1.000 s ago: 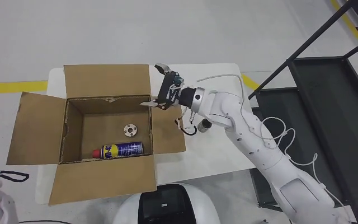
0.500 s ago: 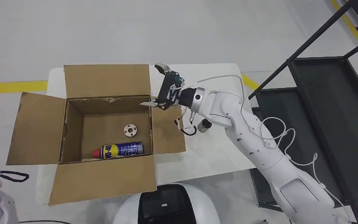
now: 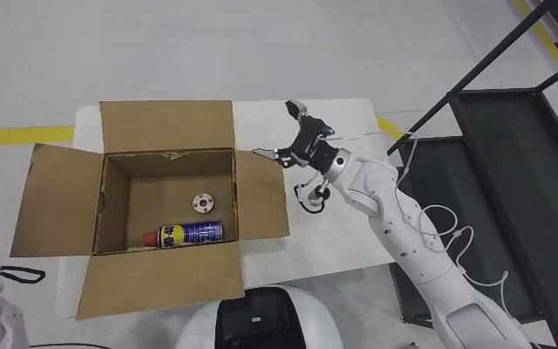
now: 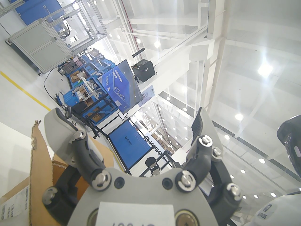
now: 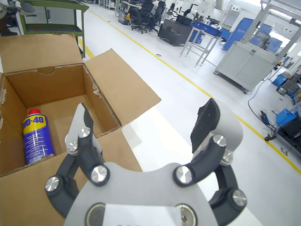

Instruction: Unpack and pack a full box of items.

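Brown cardboard box (image 3: 166,126) sits open on the white table (image 3: 305,253), with a spray can (image 3: 190,233) lying along its 6 o'clock wall and a metal ring (image 3: 203,202) near the middle, so I think both are yet to come out before any packing. The right gripper (image 3: 277,129) hangs with jaws wide apart at 3 o'clock of the box, just by the folded-out flap's edge, with table top beyond it. The left gripper (image 4: 128,118) points up at the ceiling beside a flap, jaws apart too.

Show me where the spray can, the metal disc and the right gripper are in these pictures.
spray can (image 5: 38,147): right wrist view, on its blue body.
metal disc (image 3: 203,202): top view, on its middle.
right gripper (image 3: 277,130): top view, midway between its fingertips.
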`<state>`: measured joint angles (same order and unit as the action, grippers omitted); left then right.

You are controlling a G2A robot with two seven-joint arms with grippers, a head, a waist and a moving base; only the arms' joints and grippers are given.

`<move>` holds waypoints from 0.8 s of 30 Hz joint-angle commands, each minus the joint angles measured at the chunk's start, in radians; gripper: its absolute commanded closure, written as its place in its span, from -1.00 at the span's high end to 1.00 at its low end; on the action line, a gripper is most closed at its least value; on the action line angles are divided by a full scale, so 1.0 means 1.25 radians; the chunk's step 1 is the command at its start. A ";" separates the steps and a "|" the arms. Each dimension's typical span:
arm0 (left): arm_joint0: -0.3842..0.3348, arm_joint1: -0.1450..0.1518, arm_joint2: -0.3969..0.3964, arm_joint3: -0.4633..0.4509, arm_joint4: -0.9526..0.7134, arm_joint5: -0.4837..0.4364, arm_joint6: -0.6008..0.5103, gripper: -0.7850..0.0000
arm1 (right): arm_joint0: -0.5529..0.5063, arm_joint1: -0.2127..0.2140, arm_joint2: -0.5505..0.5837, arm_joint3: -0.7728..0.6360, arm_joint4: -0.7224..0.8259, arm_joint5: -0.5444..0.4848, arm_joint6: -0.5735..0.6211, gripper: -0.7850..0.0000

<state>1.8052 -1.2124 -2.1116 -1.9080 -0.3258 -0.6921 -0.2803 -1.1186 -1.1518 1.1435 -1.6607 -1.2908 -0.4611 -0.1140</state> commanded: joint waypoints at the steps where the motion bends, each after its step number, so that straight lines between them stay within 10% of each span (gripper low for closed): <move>1: 0.000 0.000 0.000 0.000 0.000 0.000 0.000 1.00 | -0.027 0.003 0.020 -0.003 -0.008 0.013 -0.022 1.00; 24: 0.000 0.000 0.000 0.000 0.000 0.000 0.000 1.00 | -0.125 0.007 0.085 0.101 -0.022 0.084 -0.136 1.00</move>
<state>1.8052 -1.2124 -2.1116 -1.9080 -0.3258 -0.6921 -0.2803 -1.2758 -1.1426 1.2505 -1.5344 -1.3185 -0.3556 -0.2846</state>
